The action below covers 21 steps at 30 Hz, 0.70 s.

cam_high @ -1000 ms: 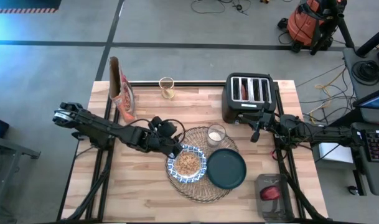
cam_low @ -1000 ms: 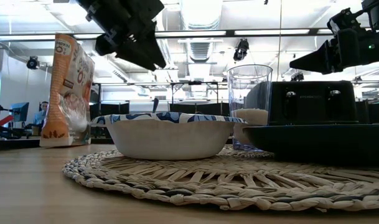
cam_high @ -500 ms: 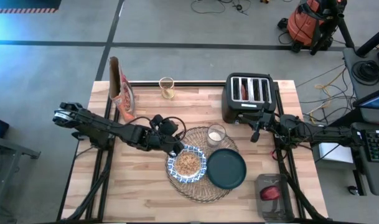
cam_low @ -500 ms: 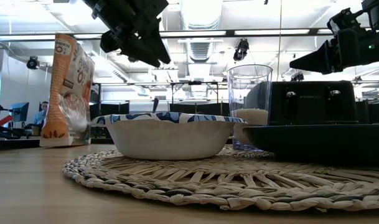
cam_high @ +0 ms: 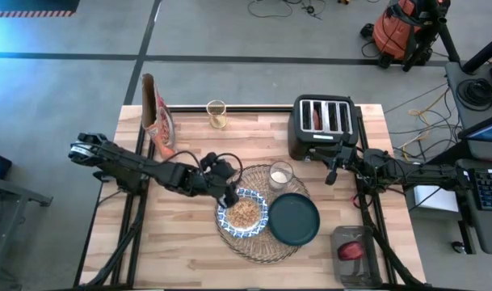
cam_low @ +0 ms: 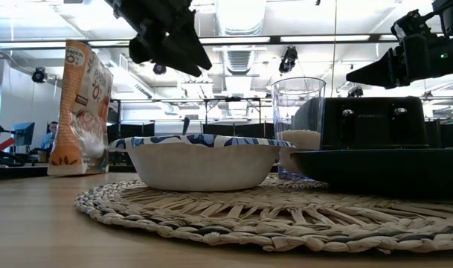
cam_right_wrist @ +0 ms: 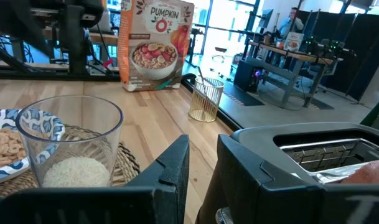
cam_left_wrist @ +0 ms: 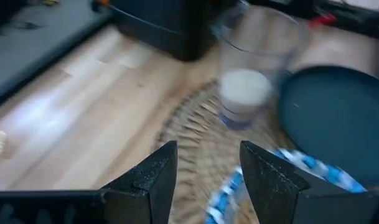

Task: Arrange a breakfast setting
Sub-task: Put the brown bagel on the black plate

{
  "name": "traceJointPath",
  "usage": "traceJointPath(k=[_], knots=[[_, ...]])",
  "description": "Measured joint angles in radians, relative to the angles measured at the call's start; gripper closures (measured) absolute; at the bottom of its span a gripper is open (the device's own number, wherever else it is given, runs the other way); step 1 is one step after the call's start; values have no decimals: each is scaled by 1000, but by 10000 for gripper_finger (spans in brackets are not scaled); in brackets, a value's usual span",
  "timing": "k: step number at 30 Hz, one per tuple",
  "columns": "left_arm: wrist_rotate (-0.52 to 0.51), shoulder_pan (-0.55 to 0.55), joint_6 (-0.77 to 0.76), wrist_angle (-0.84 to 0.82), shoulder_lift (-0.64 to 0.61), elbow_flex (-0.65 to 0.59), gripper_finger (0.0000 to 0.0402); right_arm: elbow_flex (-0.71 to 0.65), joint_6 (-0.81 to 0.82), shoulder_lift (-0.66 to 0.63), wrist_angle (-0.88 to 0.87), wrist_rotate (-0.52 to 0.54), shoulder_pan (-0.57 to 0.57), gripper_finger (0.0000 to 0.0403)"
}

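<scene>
While the high view looks down on the table point(cam_high: 189, 250), the mat point(cam_high: 266, 246) already carries the bowl point(cam_high: 243, 212) with cereal, the plate point(cam_high: 294, 219) beside it, and the glass point(cam_high: 280, 174) behind them. The left gripper point(cam_high: 229, 194) hovers at the bowl's far-left rim, jaws apart and empty; the right gripper point(cam_high: 332, 171) waits beside the toaster point(cam_high: 323, 125), nearly shut and empty.

At table height, the left gripper point(cam_low: 187, 58) hangs above the bowl point(cam_low: 202, 162), clear of it.

Through the left wrist, open fingers point(cam_left_wrist: 150, 177) frame the mat point(cam_left_wrist: 195, 140), with the glass point(cam_left_wrist: 251, 74) and plate point(cam_left_wrist: 335, 118) ahead.

Past the right wrist's close-set fingers point(cam_right_wrist: 172, 168), the glass point(cam_right_wrist: 71, 146) holds something white, and the cereal bag point(cam_right_wrist: 155, 43) stands well beyond.

The setting looks nearly complete. Any further move, I judge, should lift the left arm straight up first, so a finger cannot clip the bowl's rim or nudge the glass.
</scene>
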Motion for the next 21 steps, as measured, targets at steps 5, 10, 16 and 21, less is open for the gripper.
traceJointPath(k=[5, 10, 16, 21], knots=[[59, -27, 12, 1, 0, 0, 243, 0, 0, 0, 0, 0, 0, 330], [61, -67, 12, 39, 0, 0, 243, 0, 0, 0, 0, 0, 0, 330], [63, -116, 20, 114, 0, 0, 243, 0, 0, 0, 0, 0, 0, 330], [63, -152, 20, 123, 0, 0, 243, 0, 0, 0, 0, 0, 0, 330]])
